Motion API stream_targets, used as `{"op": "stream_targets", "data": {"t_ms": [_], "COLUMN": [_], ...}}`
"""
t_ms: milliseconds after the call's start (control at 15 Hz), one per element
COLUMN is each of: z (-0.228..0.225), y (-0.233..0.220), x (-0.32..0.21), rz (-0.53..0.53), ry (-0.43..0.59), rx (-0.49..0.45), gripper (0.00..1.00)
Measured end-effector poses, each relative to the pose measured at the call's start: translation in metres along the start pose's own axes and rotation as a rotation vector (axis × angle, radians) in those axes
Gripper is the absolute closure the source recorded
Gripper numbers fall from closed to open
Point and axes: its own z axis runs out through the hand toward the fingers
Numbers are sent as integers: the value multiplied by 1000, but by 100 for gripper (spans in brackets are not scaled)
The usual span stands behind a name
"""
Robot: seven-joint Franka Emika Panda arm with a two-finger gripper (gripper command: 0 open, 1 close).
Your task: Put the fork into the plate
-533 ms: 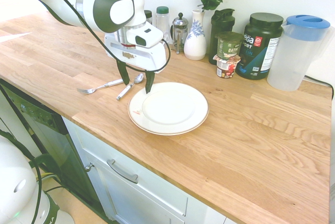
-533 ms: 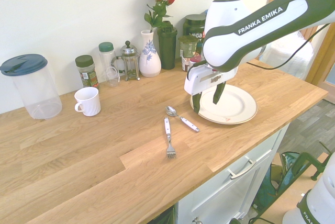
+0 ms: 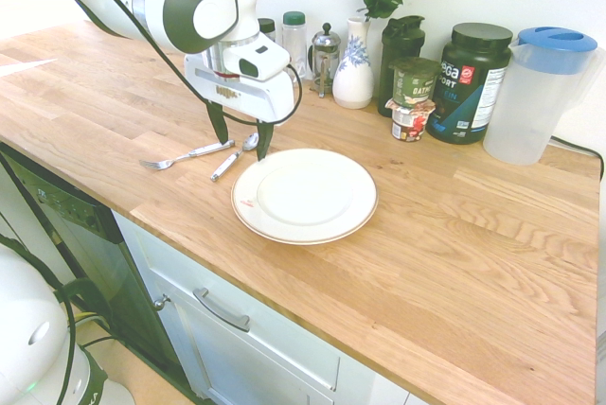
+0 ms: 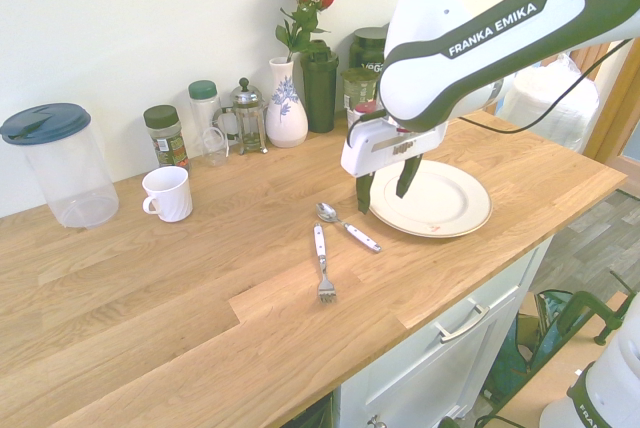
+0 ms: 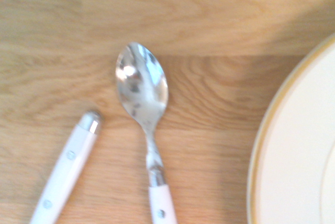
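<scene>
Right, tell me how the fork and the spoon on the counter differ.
The fork ends in pointed tines; the spoon ends in a rounded bowl. The fork lies farther from the plate; the spoon lies nearer it, just below the open gripper. The two point in different directions on the counter. Both have white handles with metal ends and lie flat on the wood, untouched.

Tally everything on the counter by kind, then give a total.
Cutlery: 2, fork and spoon
Plates: 1
Mugs: 1
Pitchers: 2
Vases with roses: 1
French presses: 1
Jars, tubs, bottles: 6, some partly hidden
Total: 14
</scene>
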Motion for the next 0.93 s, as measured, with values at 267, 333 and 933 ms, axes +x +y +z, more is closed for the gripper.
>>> {"op": "stream_targets", "data": {"t_ms": [267,333,933], "z": [-6,-5,37], "y": [-45,-51,-56], "x": [-57,-68,-86], "rz": [48,55,120], "ry": [-15,-13,-29], "rx": [33,28,-49], "gripper": [0,0,0]}}
